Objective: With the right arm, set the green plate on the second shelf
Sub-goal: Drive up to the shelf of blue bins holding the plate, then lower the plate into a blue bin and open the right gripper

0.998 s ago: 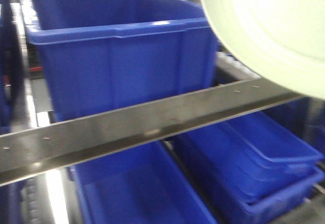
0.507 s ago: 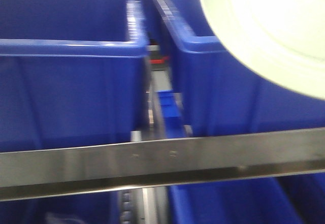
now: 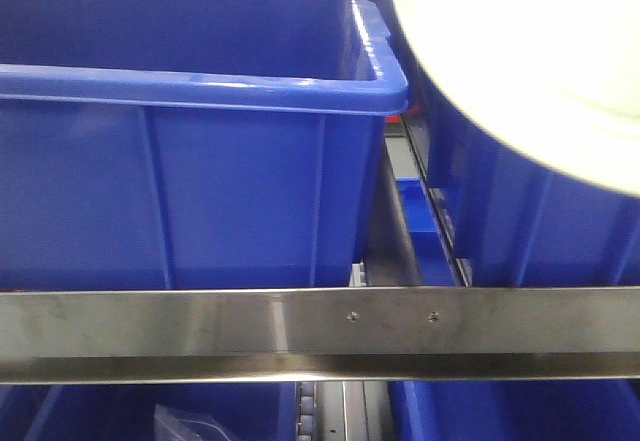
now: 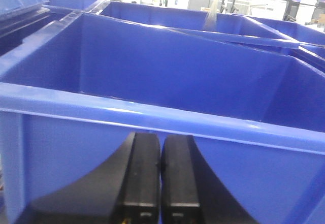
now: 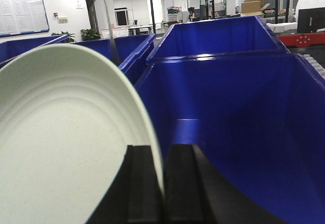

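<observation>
Pinching the green plate (image 5: 66, 142) by its rim, our right gripper (image 5: 161, 183) is nearly closed, the plate spreading left of the claw. We judge we should carry it above the blue crate (image 5: 238, 132) ahead, then level it gently.

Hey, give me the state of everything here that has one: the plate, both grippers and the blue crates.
green plate: held on edge, not set down.
right gripper: shut on the green plate's rim.
left gripper: shut, holding nothing.
blue crate ahead of the left gripper: open-topped, nothing visible inside.
</observation>
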Robot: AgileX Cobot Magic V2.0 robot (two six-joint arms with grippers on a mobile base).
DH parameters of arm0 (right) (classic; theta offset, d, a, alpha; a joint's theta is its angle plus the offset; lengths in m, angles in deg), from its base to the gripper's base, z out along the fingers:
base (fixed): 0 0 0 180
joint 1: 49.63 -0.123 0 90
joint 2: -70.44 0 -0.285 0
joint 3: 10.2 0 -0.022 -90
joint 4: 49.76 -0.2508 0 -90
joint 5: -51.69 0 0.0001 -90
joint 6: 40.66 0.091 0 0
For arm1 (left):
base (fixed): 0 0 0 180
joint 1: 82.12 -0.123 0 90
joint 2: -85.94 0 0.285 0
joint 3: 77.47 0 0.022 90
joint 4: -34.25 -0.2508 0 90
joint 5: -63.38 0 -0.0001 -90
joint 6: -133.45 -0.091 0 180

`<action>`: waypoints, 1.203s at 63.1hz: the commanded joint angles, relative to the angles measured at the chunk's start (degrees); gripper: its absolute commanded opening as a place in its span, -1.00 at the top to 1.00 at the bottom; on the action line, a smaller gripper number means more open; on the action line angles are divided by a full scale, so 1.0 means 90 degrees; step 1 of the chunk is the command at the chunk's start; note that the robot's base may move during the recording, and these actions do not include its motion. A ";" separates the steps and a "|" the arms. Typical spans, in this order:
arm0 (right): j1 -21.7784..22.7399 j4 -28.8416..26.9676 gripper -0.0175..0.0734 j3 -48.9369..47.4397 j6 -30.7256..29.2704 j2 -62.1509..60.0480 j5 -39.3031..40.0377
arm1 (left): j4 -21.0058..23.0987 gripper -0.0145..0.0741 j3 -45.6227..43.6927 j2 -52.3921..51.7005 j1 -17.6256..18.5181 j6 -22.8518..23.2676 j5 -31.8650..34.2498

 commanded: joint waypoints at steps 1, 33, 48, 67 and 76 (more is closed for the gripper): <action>0.0020 0.0117 0.49 -0.0193 -0.0005 0.0026 -0.0219 | 0.0038 0.38 0.0260 -0.0102 0.0012 0.0019 0.0504; 0.0020 0.0117 0.49 -0.0185 0.0002 0.0026 -0.0166 | 0.0038 0.38 0.0260 -0.0102 0.0012 0.0019 0.0504; 0.0020 0.0117 0.49 -0.0241 0.0002 0.0026 -0.0264 | 0.0038 0.38 0.0260 -0.0102 0.0012 0.0019 0.0504; 0.0020 0.0119 0.49 -0.0990 0.0200 0.0125 -0.2776 | 0.0038 0.38 0.0260 -0.0102 0.0012 0.0019 0.0504; 0.0020 0.0119 0.49 -0.1278 0.0154 0.0579 -0.2870 | 0.0038 0.38 0.0260 -0.0102 0.0012 0.0019 0.0504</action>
